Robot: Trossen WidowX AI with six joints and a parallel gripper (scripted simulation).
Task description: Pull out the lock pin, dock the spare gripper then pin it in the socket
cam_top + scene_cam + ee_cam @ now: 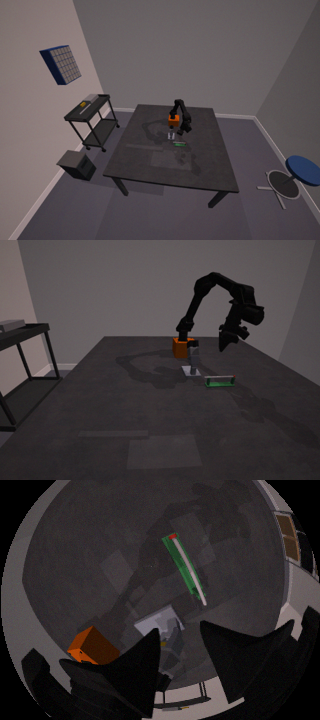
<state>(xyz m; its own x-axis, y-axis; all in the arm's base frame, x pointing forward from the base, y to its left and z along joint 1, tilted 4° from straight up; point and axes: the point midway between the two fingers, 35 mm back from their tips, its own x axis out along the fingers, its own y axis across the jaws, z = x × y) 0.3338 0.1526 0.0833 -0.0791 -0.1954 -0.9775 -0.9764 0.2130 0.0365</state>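
The pin (178, 142) (219, 376) (189, 567), pale with a red end, lies across a green holder (180, 145) (219, 384) on the table. What appears to be the spare gripper (194, 354) (172, 645), grey with a black top, stands upright over the mount's pale grey base plate (185, 370) (149, 623). The socket is too small and dark to make out, and I see no pin through it. My gripper (184, 132) (230, 343) (179, 630) is partly open and empty, in the air to the right of the spare gripper in the top and exterior views, above and behind the green holder.
The orange block (173, 121) (180, 350) (95, 645) under my arm's base stands behind the mount. The black table (144, 165) carries all of these. A cart (89, 111) stands left of it and a blue stool (302, 169) right of it, both off the table.
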